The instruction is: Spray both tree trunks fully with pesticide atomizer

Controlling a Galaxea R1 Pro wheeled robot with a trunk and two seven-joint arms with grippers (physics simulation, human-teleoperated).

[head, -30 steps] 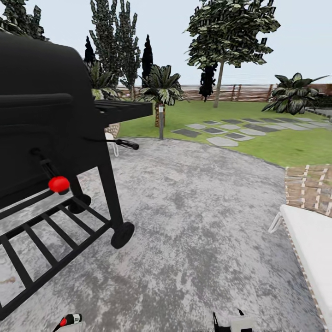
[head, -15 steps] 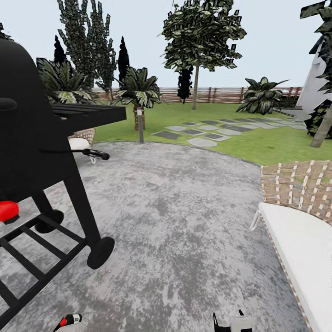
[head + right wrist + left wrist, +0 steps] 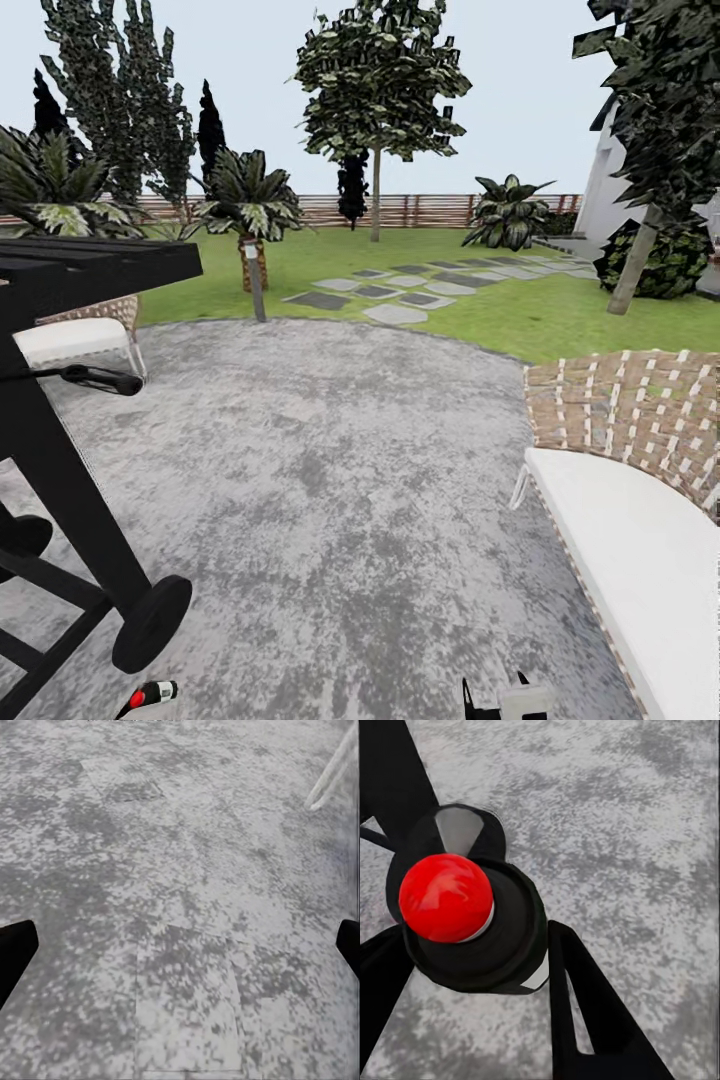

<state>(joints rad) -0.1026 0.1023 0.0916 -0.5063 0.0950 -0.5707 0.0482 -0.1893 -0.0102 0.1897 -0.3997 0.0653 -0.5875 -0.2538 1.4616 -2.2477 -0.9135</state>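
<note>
My left gripper (image 3: pixel 472 945) is shut on the pesticide atomizer (image 3: pixel 446 896), a dark bottle with a red top; black fingers (image 3: pixel 585 1012) press it from both sides. Its red tip also peeks in at the head view's lower edge as the atomizer (image 3: pixel 150 692). My right gripper (image 3: pixel 180 945) is open over grey paving, with nothing between its fingers; it also shows low in the head view as the right gripper (image 3: pixel 500 700). One tree trunk (image 3: pixel 375 205) stands far off on the lawn before the fence. A second tree trunk (image 3: pixel 633 262) leans at the right, by the lawn's edge.
A black grill (image 3: pixel 60 430) on wheels stands close at the left. A wicker lounger (image 3: pixel 640 530) with a white cushion is close at the right. Beyond the grey patio (image 3: pixel 330 470) are a lamp post (image 3: pixel 255 285), a palm (image 3: pixel 247 205), stepping stones (image 3: pixel 400 290) and the fence (image 3: pixel 430 210).
The whole head view has swung to the right: the grill slid toward the picture's left edge and the right-hand tree came into sight. Both grippers hold the same places in the picture.
</note>
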